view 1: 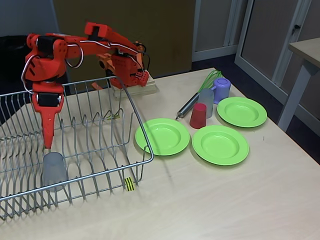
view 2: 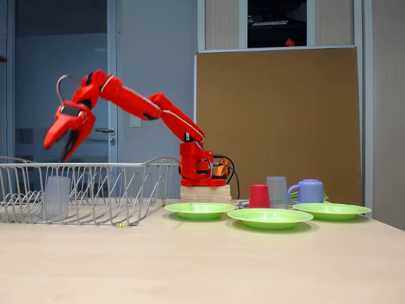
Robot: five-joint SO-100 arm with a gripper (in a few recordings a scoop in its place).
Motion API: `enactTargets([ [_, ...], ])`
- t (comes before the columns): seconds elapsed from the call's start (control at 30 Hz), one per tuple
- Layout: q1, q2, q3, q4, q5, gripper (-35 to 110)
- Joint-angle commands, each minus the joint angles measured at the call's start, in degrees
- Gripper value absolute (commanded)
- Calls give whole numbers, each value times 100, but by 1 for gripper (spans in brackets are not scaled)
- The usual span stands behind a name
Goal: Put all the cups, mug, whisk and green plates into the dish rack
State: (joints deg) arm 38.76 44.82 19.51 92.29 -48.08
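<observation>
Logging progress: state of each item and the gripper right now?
grey cup: upright in dish rack
gripper: open, empty, above the rack
red cup: upside down on table
second grey cup: on table
mug: on table
whisk: lying flat
three green plates: on table

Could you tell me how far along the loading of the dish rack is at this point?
One grey cup already stands in the dish rack. The hand hangs above it, open and empty, so nothing is in hand. Left on the table: the red cup, the other grey cup, the mug, the whisk and three green plates.
</observation>
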Motion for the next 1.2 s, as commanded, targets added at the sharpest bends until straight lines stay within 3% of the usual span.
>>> enactTargets([
  [0.0, -413, 1151, 510, 272, 264, 27],
  [0.5, -3700, 2813, 2549, 826, 3208, 21],
  [0.73, -5203, 3612, 4588, 343, 6302, 20],
  [0.93, -6328, 3981, 5071, 290, 8965, 13],
  [1.17, -7356, 4333, 5739, 35, 10081, 16],
])
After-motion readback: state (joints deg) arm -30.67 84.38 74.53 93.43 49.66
